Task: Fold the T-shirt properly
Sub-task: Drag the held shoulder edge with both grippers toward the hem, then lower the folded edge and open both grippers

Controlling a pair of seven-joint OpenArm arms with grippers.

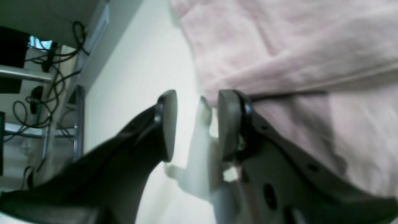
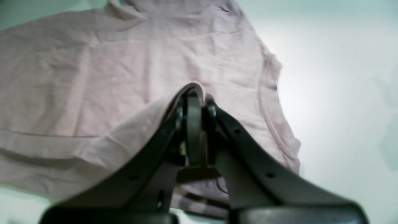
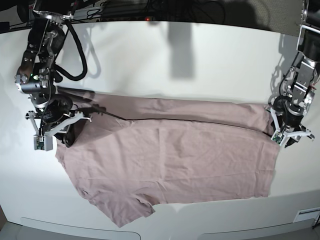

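Right gripper (image 2: 194,102) clenched on wrinkled dusty-pink T-shirt (image 3: 170,155), left gripper (image 1: 196,124) released.

Base view looks down from overhead; both wrist views sit close above the T-shirt (image 3: 170,150).

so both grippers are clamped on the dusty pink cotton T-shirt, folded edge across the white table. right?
Not both. The right gripper is shut on the dusty pink cotton T-shirt, but the left gripper has open jaws with nothing between them, as the left wrist view shows. The fold lies on the white table.
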